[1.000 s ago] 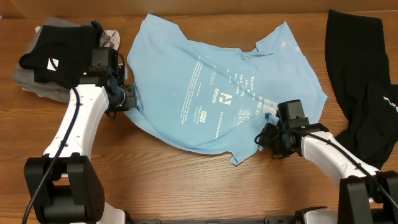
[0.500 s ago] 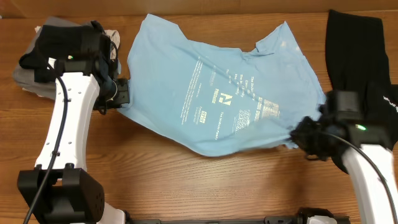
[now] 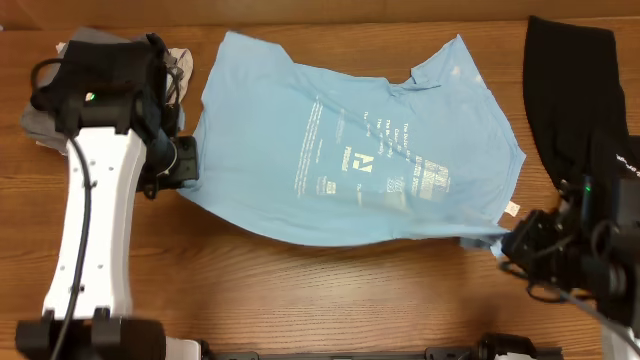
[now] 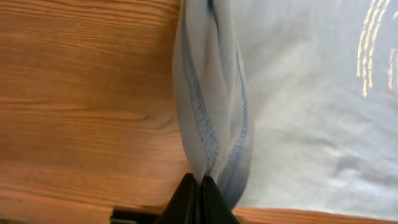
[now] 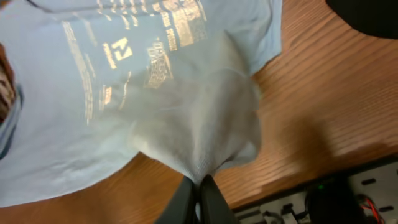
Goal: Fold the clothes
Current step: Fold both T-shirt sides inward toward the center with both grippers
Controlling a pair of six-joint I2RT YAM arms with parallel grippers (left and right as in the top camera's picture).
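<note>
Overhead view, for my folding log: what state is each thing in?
T-shirt: spread out, print up, not folded, pulled between both grippers.
Left gripper: shut on the T-shirt's edge.
Right gripper: shut on the T-shirt's corner.
Black garment: lying loose at far right, partly out of frame.
Pile of clothes: stacked at far left, partly hidden.

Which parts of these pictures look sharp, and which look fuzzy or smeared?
Overhead: the shirt is crisp, but the right gripper is smeared. Left wrist: the hem is sharp, the white print streaky. Right wrist: cloth nearest the lens is soft, casting a shadow on the table.
</note>
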